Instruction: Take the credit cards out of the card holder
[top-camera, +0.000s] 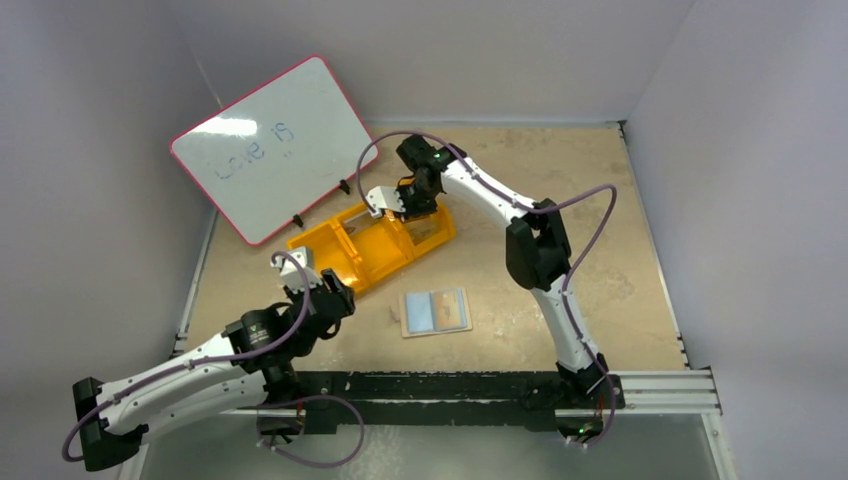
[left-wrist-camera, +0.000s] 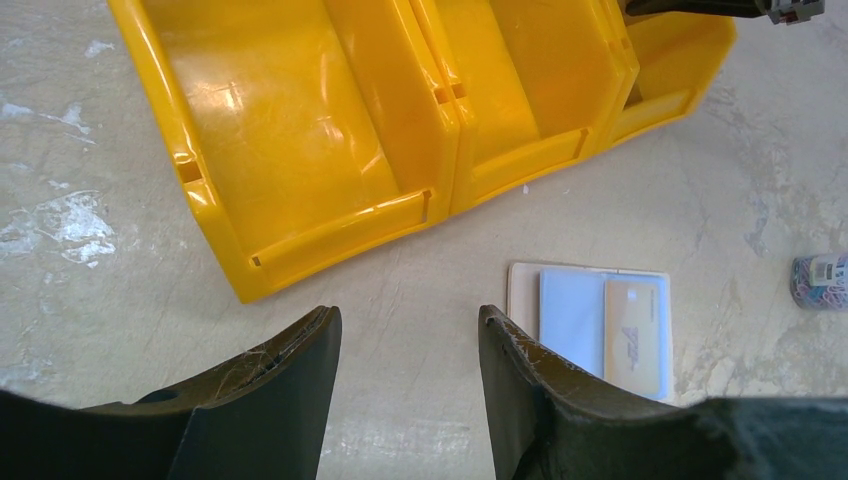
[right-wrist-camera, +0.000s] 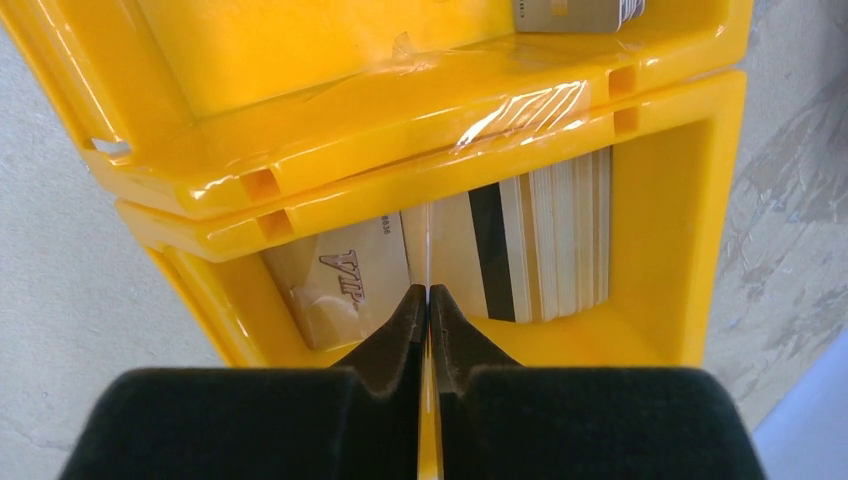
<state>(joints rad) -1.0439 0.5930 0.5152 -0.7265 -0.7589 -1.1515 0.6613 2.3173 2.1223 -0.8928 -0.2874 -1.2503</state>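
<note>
The card holder (top-camera: 435, 312) lies open and flat on the table in front of the yellow bin (top-camera: 375, 245). It also shows in the left wrist view (left-wrist-camera: 575, 305), with one tan credit card (left-wrist-camera: 637, 335) on its right blue panel. My right gripper (top-camera: 400, 208) hangs over the bin's right compartment. Its jaws (right-wrist-camera: 428, 292) are shut on a thin card seen edge-on. Below it lie a stack of cards (right-wrist-camera: 560, 240) and a tan VIP card (right-wrist-camera: 345, 280). My left gripper (top-camera: 296, 272) is open and empty (left-wrist-camera: 408, 315), above bare table left of the holder.
A pink-rimmed whiteboard (top-camera: 270, 145) leans at the back left behind the bin. A small cylindrical object (left-wrist-camera: 820, 280) lies on the table right of the holder. Another card (right-wrist-camera: 575, 12) lies in the bin's neighbouring compartment. Grey walls close in the table.
</note>
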